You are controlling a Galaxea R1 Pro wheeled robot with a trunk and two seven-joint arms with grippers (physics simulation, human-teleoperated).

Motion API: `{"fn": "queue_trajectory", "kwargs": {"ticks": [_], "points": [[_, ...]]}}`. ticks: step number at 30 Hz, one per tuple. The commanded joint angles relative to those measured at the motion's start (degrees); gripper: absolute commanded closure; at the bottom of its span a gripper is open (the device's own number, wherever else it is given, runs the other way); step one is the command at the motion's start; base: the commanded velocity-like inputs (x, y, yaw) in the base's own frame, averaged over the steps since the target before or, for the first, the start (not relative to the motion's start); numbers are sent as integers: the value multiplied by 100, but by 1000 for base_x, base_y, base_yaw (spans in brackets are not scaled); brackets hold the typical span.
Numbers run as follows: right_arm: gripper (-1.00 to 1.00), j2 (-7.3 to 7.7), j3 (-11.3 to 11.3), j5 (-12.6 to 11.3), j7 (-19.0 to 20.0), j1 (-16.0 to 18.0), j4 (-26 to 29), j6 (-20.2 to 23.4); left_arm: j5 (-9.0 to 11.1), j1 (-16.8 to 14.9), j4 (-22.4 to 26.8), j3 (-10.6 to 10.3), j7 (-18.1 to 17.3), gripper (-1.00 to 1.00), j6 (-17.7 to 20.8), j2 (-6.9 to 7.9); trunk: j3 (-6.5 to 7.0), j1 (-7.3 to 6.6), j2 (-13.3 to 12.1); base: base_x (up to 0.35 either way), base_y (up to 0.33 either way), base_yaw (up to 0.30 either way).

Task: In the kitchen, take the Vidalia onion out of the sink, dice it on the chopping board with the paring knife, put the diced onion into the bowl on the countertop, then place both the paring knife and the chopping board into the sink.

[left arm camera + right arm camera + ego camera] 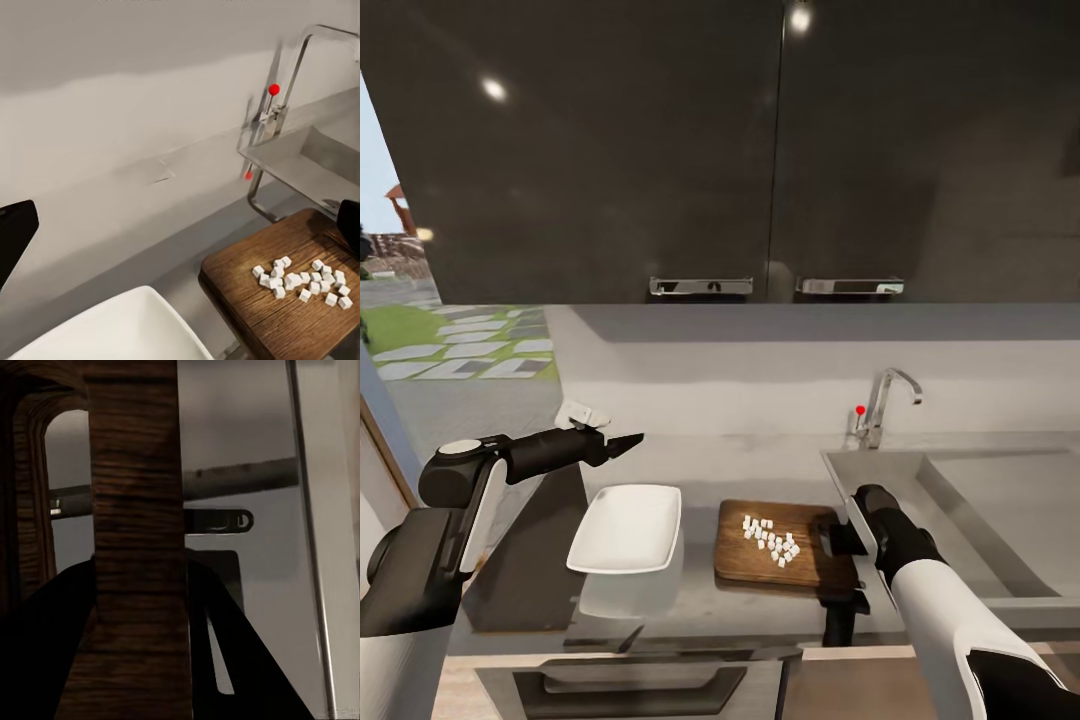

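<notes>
The dark brown chopping board (775, 560) lies about level on the grey countertop (700, 470), left of the sink (1000, 520). Several small white cubes of diced onion (771, 540) sit on the board (255, 315), and they show as diced onion (304, 281) in the left wrist view too. My right gripper (840, 545) is shut on the board's slotted right end, and the wood grain (135, 547) sits between its fingers. The white bowl (628, 528) stands empty to the left of the board. My left gripper (622, 443) hovers open above and behind the bowl (127, 330). The paring knife is out of view.
A chrome faucet (885, 400) with a red dot stands behind the sink's left corner. Dark upper cabinets (700, 150) hang overhead. A small white part of my left wrist shows at the back left of the counter. A dark drawer front (640, 685) lies below the counter's edge.
</notes>
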State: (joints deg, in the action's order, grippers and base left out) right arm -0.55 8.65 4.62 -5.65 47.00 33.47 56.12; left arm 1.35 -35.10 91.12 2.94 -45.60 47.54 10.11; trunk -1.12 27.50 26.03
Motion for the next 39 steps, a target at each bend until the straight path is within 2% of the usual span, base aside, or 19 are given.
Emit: {"fn": "queue_trajectory", "kwargs": {"ticks": [1,39], "points": [[100,-6,30,14,18,3,6,76,13,-6,2,5,-16,-100,44,0,-4,4,10,0,0,0],[100,-49,31,13,20,2,28,137,11,-7,2,5,-16,-100,44,1,341,4,10,0,0,0]]}}
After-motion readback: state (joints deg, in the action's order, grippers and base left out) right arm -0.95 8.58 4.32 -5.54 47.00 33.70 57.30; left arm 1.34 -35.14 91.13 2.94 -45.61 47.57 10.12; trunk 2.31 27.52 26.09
